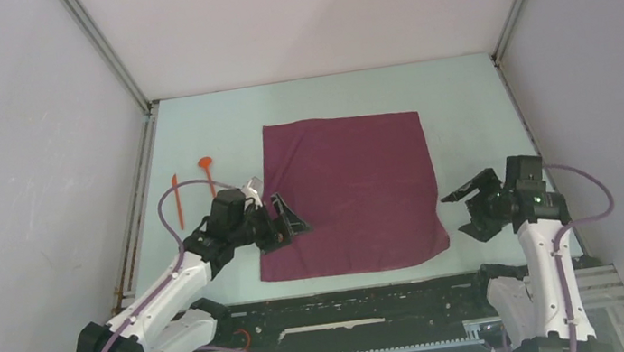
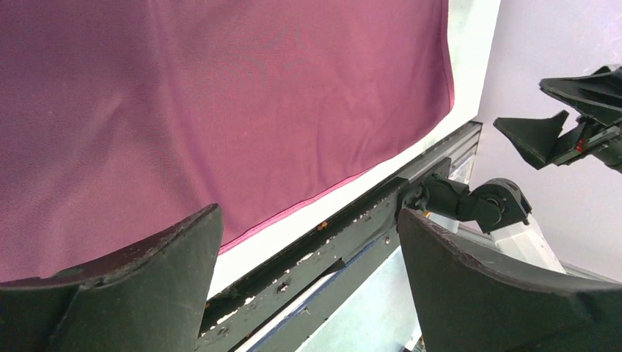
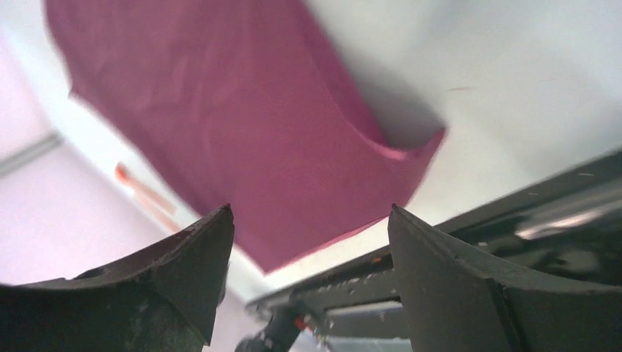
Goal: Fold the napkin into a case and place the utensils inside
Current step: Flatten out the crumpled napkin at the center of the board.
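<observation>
Your napkin [image 1: 349, 191] lies spread flat as a square in the middle of the worktop [image 1: 464, 110], with the two orange utensils [image 1: 208, 173] apart from its edge at about 10 o'clock. Your left gripper [image 1: 282, 219] sits over the napkin's edge at 8 o'clock, jaws wide apart and empty. Your right gripper [image 1: 474, 205] hangs just off the corner at 4 o'clock, jaws also apart, holding nothing.

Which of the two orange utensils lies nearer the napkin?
The one with the round spoon-like end; it lies right of the plain straight one, closer to the napkin's left edge.
</observation>
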You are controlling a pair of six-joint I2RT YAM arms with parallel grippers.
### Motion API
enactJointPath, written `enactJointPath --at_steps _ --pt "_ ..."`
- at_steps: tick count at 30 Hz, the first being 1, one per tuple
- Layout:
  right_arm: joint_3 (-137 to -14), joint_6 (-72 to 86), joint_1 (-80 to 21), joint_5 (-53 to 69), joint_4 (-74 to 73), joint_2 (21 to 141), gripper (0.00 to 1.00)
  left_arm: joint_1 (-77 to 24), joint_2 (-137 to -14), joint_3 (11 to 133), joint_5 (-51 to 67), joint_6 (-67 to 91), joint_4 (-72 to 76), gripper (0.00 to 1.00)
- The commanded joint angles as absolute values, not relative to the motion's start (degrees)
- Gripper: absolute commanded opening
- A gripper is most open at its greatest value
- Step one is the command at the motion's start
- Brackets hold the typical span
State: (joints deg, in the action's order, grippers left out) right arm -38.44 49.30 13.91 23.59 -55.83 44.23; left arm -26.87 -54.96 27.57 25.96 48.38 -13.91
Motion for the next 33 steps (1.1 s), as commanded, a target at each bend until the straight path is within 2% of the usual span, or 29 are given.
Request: enactJointPath --at_steps 1,3,5,8,12,14,19,22,24,33 --pt "-42.4 49.7 11.4 -0.5 -66.1 46.0 0.86 -27.2 -52.7 31.5 25.6 46.0 -14.4 0.95" --pt "-43.4 46.7 9.4 -2.0 -65.8 47.4 0.88 -27.1 -52.9 31.9 24.6 45.2 -15.2 0.96" --pt "-43.1 41.8 5.2 4.8 -59.8 49.1 0.84 -27.1 -53.8 32.4 23.6 44.6 -15.5 0.96" --pt "-44.8 38.0 -5.3 12.4 -55.1 57.4 0.85 -27.0 -55.8 33.5 22.5 44.2 -15.7 0.96" --pt "-45.0 38.7 -10.6 2.1 -56.5 64.2 0.93 -27.1 -56.8 34.6 22.1 44.4 -15.3 0.96" --pt "-43.2 40.2 -9.5 -2.0 -56.0 64.6 0.98 -27.0 -56.1 34.3 22.0 44.7 -15.2 0.96" --pt "-40.6 41.8 -7.5 -4.9 -51.3 60.1 1.0 -27.1 -53.2 31.9 21.9 45.8 -15.2 0.96" --pt "-36.3 40.4 1.1 9.2 -43.9 61.1 1.0 -27.1 -52.3 30.6 21.8 46.4 -14.7 0.96" --pt "-33.5 38.9 4.7 14.3 -39.5 62.9 0.97 -27.1 -52.1 30.3 21.8 46.6 -14.7 0.96" --pt "-31.3 34.2 4.5 24.4 -37.4 66.9 0.94 -27.0 -50.5 30.1 21.6 45.8 -14.9 0.96"
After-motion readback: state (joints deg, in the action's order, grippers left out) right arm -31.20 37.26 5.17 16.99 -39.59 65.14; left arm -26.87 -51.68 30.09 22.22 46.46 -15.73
